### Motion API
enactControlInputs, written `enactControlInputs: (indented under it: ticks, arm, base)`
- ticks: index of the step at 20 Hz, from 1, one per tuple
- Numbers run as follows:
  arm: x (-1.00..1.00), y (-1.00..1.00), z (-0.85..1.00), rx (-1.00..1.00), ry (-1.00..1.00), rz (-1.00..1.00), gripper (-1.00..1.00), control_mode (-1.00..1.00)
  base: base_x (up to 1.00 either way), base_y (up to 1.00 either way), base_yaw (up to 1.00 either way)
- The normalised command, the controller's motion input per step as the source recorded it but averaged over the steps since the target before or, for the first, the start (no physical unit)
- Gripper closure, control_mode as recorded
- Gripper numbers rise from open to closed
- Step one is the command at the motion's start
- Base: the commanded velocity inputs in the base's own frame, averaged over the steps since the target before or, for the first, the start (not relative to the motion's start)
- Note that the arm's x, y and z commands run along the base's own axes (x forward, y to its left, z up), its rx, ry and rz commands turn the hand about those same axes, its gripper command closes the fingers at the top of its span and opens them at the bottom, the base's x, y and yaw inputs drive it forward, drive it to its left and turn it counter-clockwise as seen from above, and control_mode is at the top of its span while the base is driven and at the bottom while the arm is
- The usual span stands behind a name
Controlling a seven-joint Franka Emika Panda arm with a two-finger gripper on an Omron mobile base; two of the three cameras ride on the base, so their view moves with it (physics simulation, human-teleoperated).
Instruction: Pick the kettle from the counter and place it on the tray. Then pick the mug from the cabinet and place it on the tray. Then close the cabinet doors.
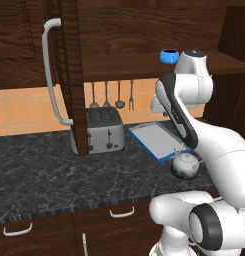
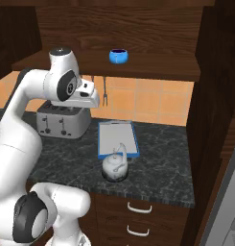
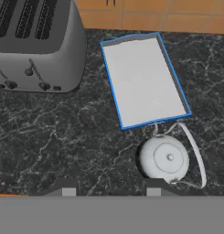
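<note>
The silver-grey kettle (image 1: 185,165) (image 2: 114,166) (image 3: 164,158) stands on the dark marbled counter (image 1: 44,175) (image 2: 162,163) just in front of the blue-rimmed tray (image 1: 144,142) (image 2: 118,139) (image 3: 145,82), which lies bare. The blue mug (image 1: 169,56) (image 2: 118,56) sits on the shelf of the cabinet (image 1: 124,65) (image 2: 152,65). My gripper (image 3: 109,187) hangs high above the counter, open, with nothing between its fingers; the kettle lies below, just above the right fingertip (image 3: 154,186) in the hand view. Both cabinet doors (image 1: 71,75) (image 2: 215,120) stand open.
A boxy silver toaster (image 1: 104,130) (image 2: 61,120) (image 3: 35,45) stands left of the tray, partly behind the left door's edge. Utensils (image 1: 106,95) hang on the orange tile wall. Drawers with silver pulls (image 1: 121,212) (image 2: 138,209) run under the counter.
</note>
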Motion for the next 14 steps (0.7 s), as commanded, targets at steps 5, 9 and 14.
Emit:
enactControlInputs:
  ticks: [5, 9, 14]
  arm:
    - [-0.22, -0.53, -0.25, 0.1, -0.01, 0.06, -1.0, -1.0]
    - [-0.48, -1.0, -0.48, 0.28, -0.01, 0.06, -1.0, -1.0]
    - [-0.19, -0.72, -0.45, 0.19, 0.05, 0.03, -1.0, -1.0]
  base:
    - [0.0, 0.0, 0.0]
    - [0.0, 0.0, 0.0]
    - [0.0, 0.0, 0.0]
